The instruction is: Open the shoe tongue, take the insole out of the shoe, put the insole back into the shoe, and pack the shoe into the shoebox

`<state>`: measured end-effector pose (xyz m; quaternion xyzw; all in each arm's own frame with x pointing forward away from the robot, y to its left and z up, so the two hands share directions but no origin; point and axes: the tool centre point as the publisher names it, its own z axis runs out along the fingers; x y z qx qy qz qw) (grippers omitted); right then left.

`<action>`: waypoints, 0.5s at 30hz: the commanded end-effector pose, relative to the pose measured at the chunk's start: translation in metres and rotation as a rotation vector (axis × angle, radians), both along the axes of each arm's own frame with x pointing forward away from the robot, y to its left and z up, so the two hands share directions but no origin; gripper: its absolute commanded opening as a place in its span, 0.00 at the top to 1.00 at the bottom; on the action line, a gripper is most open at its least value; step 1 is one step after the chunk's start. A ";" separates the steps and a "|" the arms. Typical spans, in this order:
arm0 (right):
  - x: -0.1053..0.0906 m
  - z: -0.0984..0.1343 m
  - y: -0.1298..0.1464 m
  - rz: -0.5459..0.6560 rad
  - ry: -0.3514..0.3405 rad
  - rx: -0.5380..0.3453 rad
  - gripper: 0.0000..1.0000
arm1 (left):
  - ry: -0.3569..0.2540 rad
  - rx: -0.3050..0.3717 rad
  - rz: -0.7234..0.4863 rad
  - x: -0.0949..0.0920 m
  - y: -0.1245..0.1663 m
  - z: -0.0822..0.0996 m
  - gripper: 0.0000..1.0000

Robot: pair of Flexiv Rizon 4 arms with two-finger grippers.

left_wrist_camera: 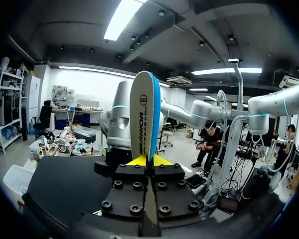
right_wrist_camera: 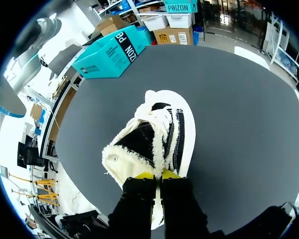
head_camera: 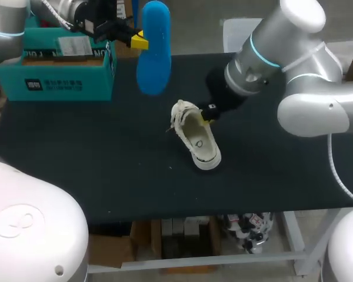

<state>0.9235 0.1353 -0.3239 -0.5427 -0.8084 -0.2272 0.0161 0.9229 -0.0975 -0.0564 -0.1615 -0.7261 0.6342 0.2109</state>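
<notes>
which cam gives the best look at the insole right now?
Head view: the insole shows nearly its full blue face, held up in the left jaws near the shoebox. Left wrist sees the insole nearly edge-on, upright between those jaws. Right wrist shows only the shoe, no insole.

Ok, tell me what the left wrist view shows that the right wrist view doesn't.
Only the left wrist view: the long blue-and-white foam insole, upright, clamped between the left fingers. Only the right wrist view: the white fleece-lined sneaker, pinched at its rim by the right fingers, and the teal cardboard shoebox beyond it at the table's edge. Both: the black table.
</notes>
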 end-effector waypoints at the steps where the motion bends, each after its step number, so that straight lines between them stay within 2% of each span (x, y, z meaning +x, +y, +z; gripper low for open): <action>1: -0.006 -0.004 0.002 -0.026 -0.078 0.045 1.00 | -0.015 0.005 0.059 -0.018 -0.001 0.004 1.00; 8: -0.009 -0.010 0.004 -0.096 -0.114 0.084 1.00 | -0.027 -0.009 0.081 -0.032 0.005 0.009 1.00; 15: -0.010 -0.008 0.008 -0.171 -0.141 0.116 1.00 | -0.020 -0.014 0.091 -0.036 0.009 0.006 1.00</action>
